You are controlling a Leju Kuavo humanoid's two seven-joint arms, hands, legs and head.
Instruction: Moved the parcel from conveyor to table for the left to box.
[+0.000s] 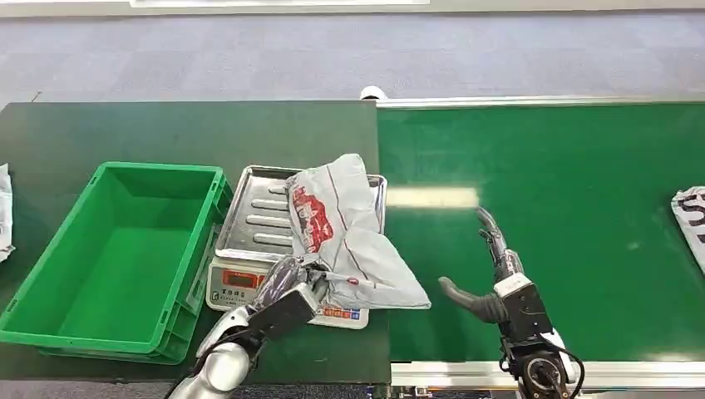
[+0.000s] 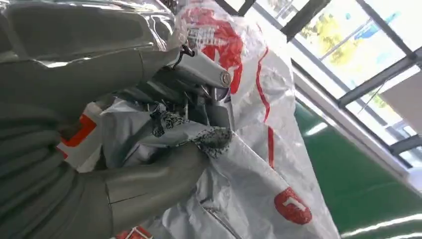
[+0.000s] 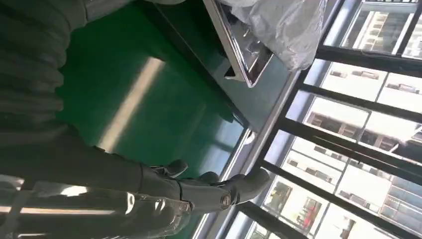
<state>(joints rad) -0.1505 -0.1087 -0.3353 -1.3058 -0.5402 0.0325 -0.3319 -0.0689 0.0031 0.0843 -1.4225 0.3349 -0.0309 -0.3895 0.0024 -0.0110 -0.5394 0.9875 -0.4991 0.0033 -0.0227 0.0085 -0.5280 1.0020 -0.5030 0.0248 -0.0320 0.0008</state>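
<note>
head view shows the parcel (image 1: 345,229) already off the conveyor (image 1: 565,208) and lying on the steel tray of a scale (image 1: 258,208) on the table (image 1: 166,129), so the transfer half looks done and the boxing half is in hand. the left hand (image 1: 287,287) sits at the parcel's 7 o'clock corner; in the left wrist view its fingers (image 2: 149,181) are closed on a bunched fold of the bag, so it holds the parcel. the right hand (image 1: 495,270) hovers over the belt at the parcel's 4 o'clock, fingers spread and holding nothing.

the next move, as i judge it, calls for lifting the parcel clear of the tray rim and carrying it toward 9 o'clock into the green crate (image 1: 125,249), just beside the scale. the grip is on loose film at one corner, so the bag may sag and drag on the crate wall.

the parcel is a crumpled grey-white plastic mailer with red print and thin red lines, soft and slack, its lower edge hanging over the front of the scale.
</note>
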